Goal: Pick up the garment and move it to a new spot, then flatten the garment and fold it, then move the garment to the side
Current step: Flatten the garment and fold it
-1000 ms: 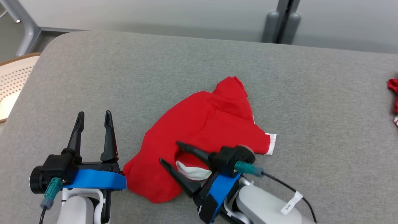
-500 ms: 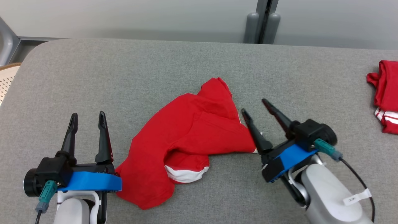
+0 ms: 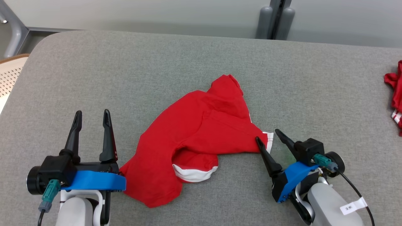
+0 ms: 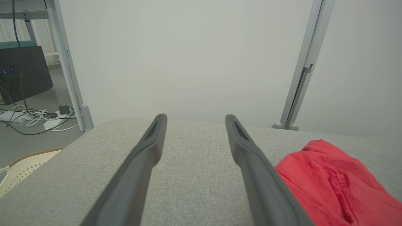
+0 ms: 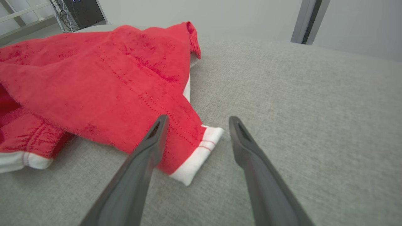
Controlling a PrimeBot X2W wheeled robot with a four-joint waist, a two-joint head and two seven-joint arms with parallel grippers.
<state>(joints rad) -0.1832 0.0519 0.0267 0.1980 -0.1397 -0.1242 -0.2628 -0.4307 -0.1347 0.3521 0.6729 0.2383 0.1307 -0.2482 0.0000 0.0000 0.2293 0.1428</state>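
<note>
The left gripper (image 4: 196, 117) holds its two dark fingers (image 4: 144, 163) wide apart above a grey cushion (image 4: 194, 185), nothing between them. A red garment (image 4: 333, 185) lies crumpled at lower right, just beside one finger. Behind stand a pale wall (image 4: 188, 56) and a metal post (image 4: 303, 69). At left, cables (image 4: 34, 116) lie on the floor by a dark box (image 4: 25, 72).

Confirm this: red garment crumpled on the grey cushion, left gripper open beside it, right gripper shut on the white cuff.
Wrong on one point: the right gripper is open, fingers apart either side of the white cuff, as the right wrist view shows. The red garment is crumpled on the grey cushion, left gripper open beside it.
</note>
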